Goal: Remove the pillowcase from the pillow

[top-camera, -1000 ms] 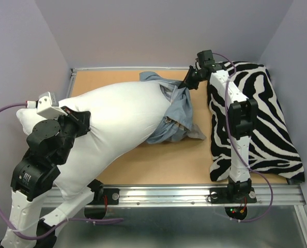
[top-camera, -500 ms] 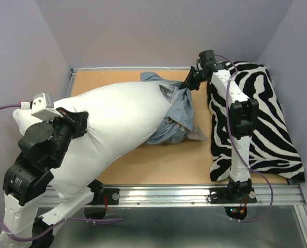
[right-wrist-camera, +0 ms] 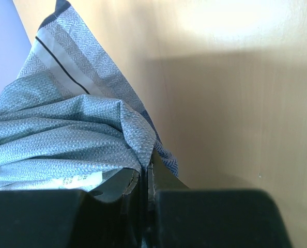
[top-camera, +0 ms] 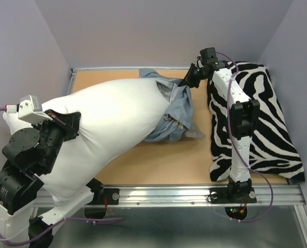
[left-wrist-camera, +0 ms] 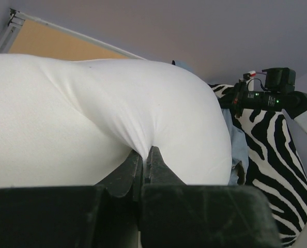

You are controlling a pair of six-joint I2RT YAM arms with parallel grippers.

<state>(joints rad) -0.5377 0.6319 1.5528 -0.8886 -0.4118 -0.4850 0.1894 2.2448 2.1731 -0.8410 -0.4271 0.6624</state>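
Table (top-camera: 158, 164): tan board with grey walls around it, both arms bolted at the near edge.

Pillow (top-camera: 112, 116): plump and white, lying slantwise across the left and middle of the board. Its near-left end hangs past the near rail beside the left arm's base. Most of its length is bare; only the far-right end sits inside cloth.

Zebra cushion (top-camera: 270, 121): on the right side of the table, just beside the right arm. It has no part in the job.

Pillowcase (top-camera: 178, 111): blue-grey, bunched like a collar around the pillow's right end, with the rest crumpled on the board between pillow and cushion.

Left gripper (left-wrist-camera: 146, 153): fingers together on a pinched ridge of the pillow's white skin, with taut creases running into the pinch.

Right gripper (right-wrist-camera: 146, 166): fingers closed on a fold of pillowcase at its far edge, low over the board.

Judgement: the step in hand is the strip-off pull, and it looks well past halfway. The next move calls for opposed travel. The left should haul the pillow toward near-left while the right anchors or drags the case away, until the last end comes free. The left pinch is small and may slip.
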